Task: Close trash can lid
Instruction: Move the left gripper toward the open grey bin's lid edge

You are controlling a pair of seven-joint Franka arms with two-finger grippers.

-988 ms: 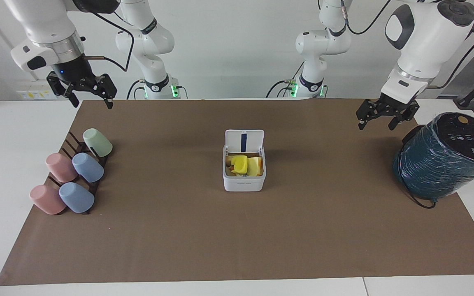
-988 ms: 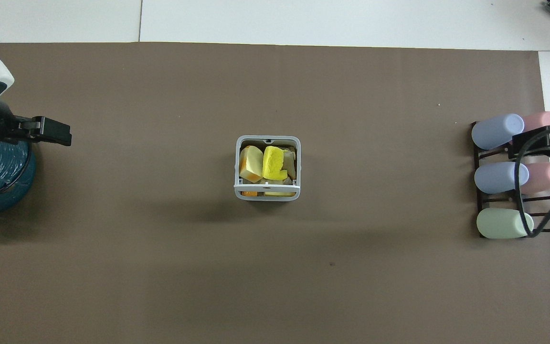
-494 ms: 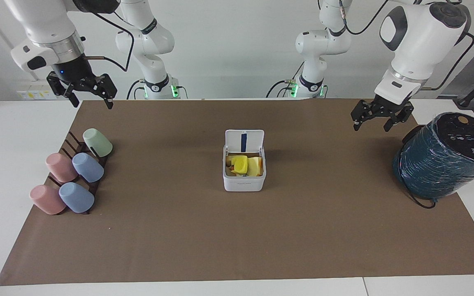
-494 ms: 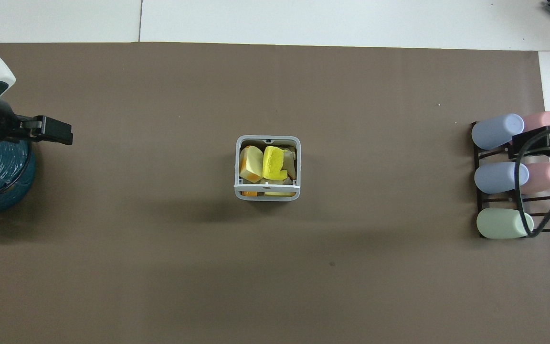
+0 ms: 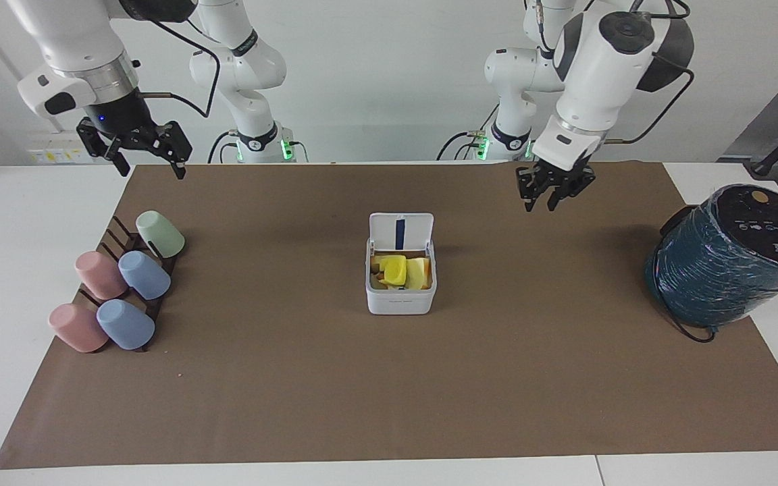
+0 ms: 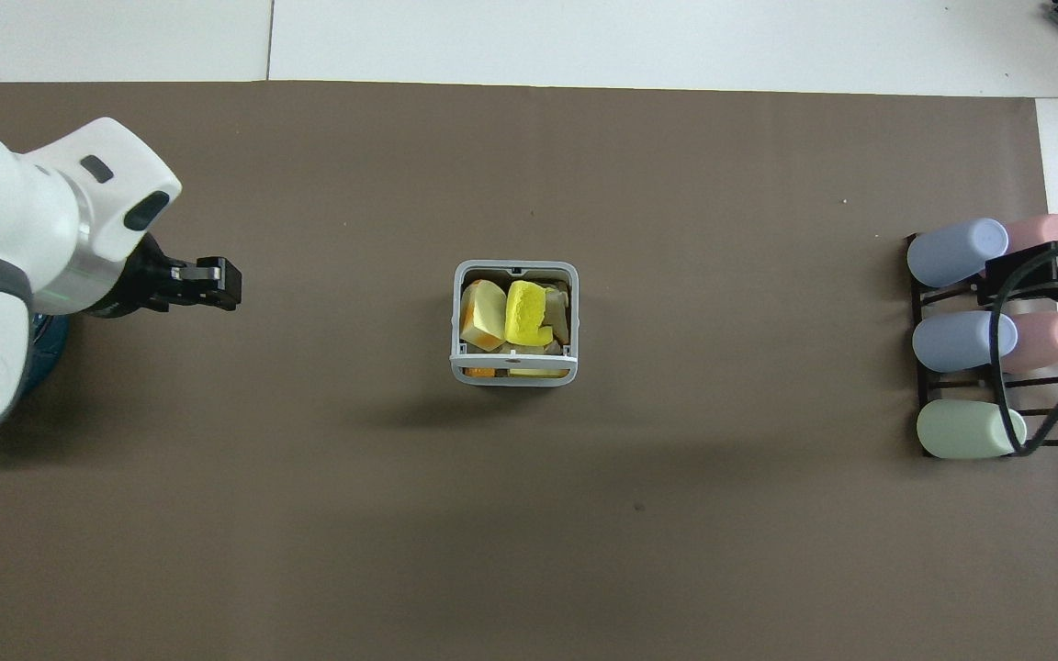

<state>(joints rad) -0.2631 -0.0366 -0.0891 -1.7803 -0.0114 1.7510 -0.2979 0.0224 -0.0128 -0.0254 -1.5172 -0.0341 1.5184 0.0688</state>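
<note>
The lid [image 5: 400, 231] stands open, its blue strip only facing-view visible; left gripper's state unclear, right gripper open.

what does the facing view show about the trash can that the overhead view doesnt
Only the facing view shows the lid standing open with its dark blue strip, and the left hand raised over the mat, apart from the trash can. Only the overhead view looks straight down into the bin, where the lid is just a thin edge. Both show yellow and orange scraps inside, and the right hand waiting by the cup rack.
</note>
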